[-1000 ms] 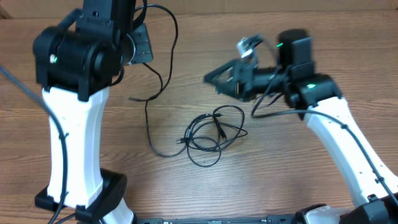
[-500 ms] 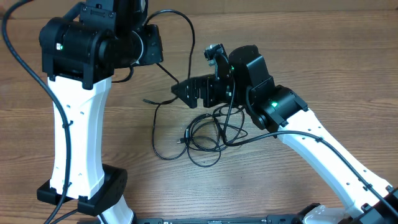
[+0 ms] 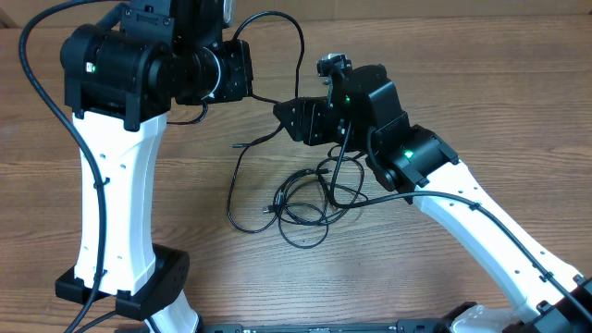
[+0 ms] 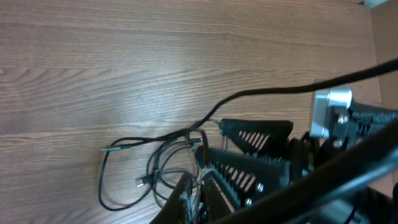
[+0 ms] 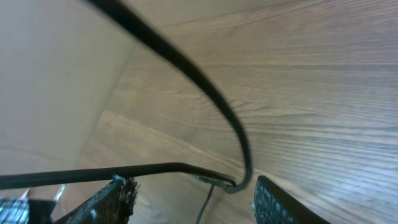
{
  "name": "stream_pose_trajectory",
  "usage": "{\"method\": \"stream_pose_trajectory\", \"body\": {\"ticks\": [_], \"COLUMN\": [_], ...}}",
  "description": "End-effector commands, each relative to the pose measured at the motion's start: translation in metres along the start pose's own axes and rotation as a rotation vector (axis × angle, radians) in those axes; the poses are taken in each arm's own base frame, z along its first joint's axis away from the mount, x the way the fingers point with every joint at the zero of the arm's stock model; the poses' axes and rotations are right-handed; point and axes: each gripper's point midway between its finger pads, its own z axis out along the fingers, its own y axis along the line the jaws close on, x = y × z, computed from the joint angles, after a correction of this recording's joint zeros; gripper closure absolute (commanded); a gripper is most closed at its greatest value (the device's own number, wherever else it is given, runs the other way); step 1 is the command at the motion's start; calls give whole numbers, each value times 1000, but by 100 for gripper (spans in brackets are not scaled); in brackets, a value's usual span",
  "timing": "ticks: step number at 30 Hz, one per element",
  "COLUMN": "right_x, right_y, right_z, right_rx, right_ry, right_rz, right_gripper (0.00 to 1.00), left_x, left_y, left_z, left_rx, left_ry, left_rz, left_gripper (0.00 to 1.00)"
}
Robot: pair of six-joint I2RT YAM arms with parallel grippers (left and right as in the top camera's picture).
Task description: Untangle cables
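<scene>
Several thin black cables lie in a loose tangle (image 3: 310,199) on the wooden table; the tangle also shows in the left wrist view (image 4: 165,162). My left gripper (image 3: 248,79) is raised and shut on one cable, which arcs up in a loop (image 3: 298,37) and drops toward the tangle. In the left wrist view its jaws (image 4: 198,193) are closed together. My right gripper (image 3: 291,118) is open just right of it, above the tangle's far side. In the right wrist view the lifted cable (image 5: 205,87) and a plug end pass between the open fingers (image 5: 196,199).
A loose cable end (image 3: 239,145) hangs in the air left of the tangle, and a small plug (image 4: 142,182) lies at its near left. The left arm's white column (image 3: 116,203) stands at the left and the right arm's white link (image 3: 490,231) crosses the right side.
My right arm has swung left from the right side to close beside the left gripper. My left gripper has shifted right, carrying the cable loop with it. The tangle stays put.
</scene>
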Motion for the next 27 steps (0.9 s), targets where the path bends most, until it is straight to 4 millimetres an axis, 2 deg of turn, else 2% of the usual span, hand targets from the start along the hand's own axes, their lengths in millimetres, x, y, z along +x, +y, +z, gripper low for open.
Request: {"method": "stream_pose_trajectory", "body": {"ticks": [1,5,8,11,14,19,23,25,27], "right_x": [-9,-9,-8,-8,-7,-7,-11,-15,-17], "right_y": [-12,-10,-7,-3,-3,-3,-3,-12,-18], "right_z": [0,-1,-1,-1,-1,-1,-1,0,-1], "right_rx": [35,7,-9,-32,-35,-34,-28,22,54], "right_ry": [-29,-17,-13,-6,-3,-3,-19,-46,-61], "right_rz": [8,13,12,10,10,10,6,9,10], "right_gripper": [41,36,34,31,31,31,31,31,31], "left_x": [0,-4,0,12,20,24,34,37,38], "left_y": [6,37,57,64,55,35,5,-7,-8], "left_z": [-1,7,18,32,39,33,28,23,19], "left_rx": [-28,-203,-295,-312,-246,-139,34,103,107], "left_ry": [-6,-21,14,82,128,135,178,189,182], "left_rz": [32,26,18,10,14,27,41,57,58], "left_gripper": [96,96,96,96,96,96,96,96,96]}}
